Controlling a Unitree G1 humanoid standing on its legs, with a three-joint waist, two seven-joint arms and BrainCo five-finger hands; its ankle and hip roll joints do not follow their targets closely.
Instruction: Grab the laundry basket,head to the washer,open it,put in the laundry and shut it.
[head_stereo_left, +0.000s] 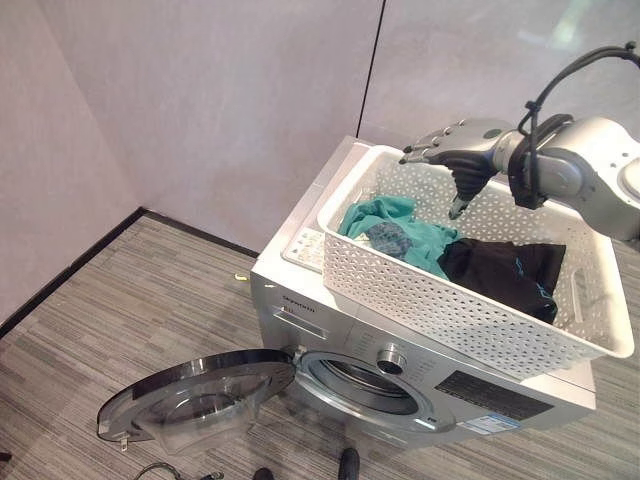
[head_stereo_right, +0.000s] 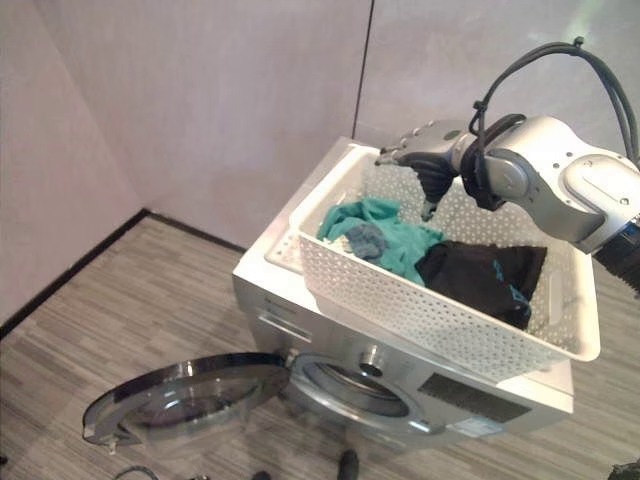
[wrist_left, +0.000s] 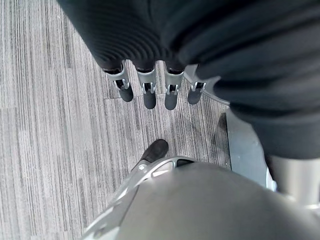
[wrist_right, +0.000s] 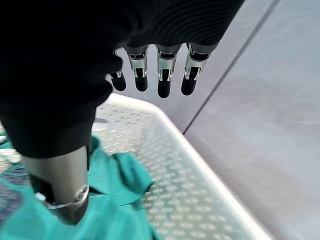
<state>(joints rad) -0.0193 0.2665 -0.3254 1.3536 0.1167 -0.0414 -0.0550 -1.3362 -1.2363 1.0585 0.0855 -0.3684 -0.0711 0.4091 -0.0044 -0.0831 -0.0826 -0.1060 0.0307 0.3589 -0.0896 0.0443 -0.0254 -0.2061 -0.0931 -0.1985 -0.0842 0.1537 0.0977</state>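
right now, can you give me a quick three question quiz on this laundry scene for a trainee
1. True or false: the washer door is shut.
2. Where does the basket stand? A) on the floor B) on top of the washer C) inside the drum
3. Fill in: the right hand hangs above the ____ cloth with fingers straight.

Key: 1 false, the door hangs open. 2 B. 3 teal; a black cloth lies beside it in the basket.

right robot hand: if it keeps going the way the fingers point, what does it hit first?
Probably the basket's far rim. The right robot hand hovers open above the basket, fingers aimed that way; it may clear the rim and reach the wall. Depth unclear.
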